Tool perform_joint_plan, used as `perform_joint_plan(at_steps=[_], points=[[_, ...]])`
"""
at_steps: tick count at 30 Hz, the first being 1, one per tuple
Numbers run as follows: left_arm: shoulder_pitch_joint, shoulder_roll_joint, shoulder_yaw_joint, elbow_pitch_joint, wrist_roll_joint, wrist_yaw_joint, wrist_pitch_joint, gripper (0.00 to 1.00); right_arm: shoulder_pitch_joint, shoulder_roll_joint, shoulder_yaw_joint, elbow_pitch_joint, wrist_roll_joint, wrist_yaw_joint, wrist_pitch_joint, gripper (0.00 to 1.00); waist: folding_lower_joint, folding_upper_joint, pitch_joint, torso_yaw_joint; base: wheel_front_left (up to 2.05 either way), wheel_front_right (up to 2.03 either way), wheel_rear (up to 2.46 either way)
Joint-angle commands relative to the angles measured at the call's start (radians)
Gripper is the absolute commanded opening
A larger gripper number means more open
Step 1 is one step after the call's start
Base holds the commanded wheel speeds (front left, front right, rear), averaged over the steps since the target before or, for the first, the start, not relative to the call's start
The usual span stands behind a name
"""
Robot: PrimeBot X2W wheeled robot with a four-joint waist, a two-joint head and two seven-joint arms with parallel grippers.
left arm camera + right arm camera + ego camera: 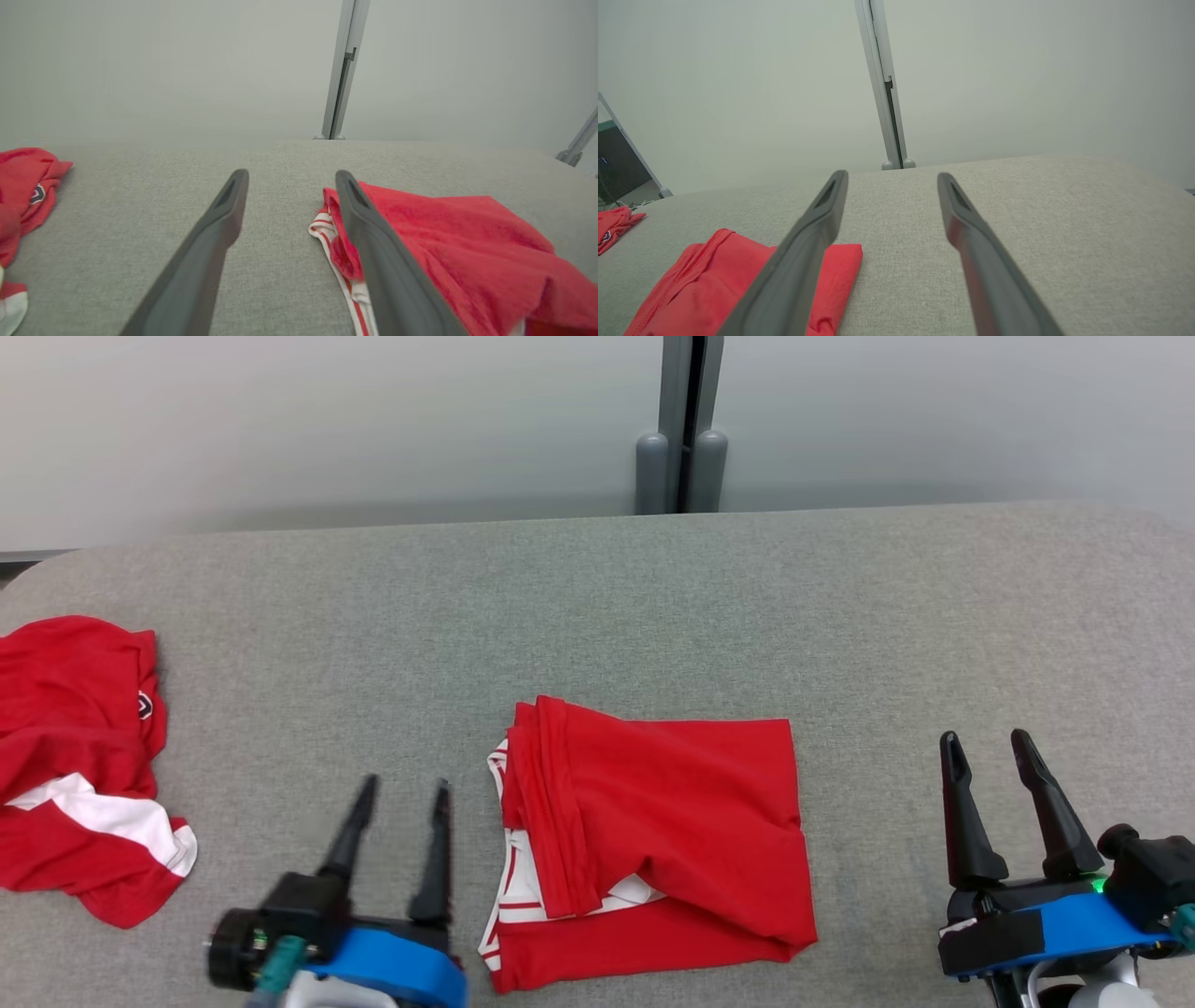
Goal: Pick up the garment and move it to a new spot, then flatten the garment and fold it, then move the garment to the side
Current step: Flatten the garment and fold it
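The folded red garment (653,840) lay at lower centre of the head view on the grey table (597,597), flanked by the left gripper (406,784) and right gripper (985,739), both spread and empty, apparently ready to shift it aside.

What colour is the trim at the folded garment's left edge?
White trim with red stripes; the folded garment is red. Head view shows it best.

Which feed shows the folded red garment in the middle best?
The head view: the folded red garment lies whole there, every edge visible. The left wrist view catches its left side, partly behind a finger; the right wrist view, its right corner.
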Motion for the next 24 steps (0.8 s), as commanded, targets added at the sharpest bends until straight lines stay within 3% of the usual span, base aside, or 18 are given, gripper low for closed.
perform_joint_plan(at_steps=[1,10,24], points=[[0.009,-0.001,-0.048,0.007,-0.021,-0.007,0.014,1.0,0.005,0.001,-0.002,-0.002,0.003,0.001,0.004,1.0,0.0,0.0,0.001,0.005,0.0,0.0,0.0],[0.045,0.056,-0.273,0.014,-0.139,-0.009,0.096,1.0,0.001,0.001,-0.001,0.016,0.009,0.001,0.0,1.0,0.0,0.0,0.014,0.011,0.0,0.0,0.0],[-0.007,0.097,-0.425,0.091,-0.254,-0.009,0.111,1.0,-0.03,0.001,0.005,0.045,0.012,0.001,-0.007,1.0,0.0,0.0,0.046,-0.018,0.0,0.0,0.0]])
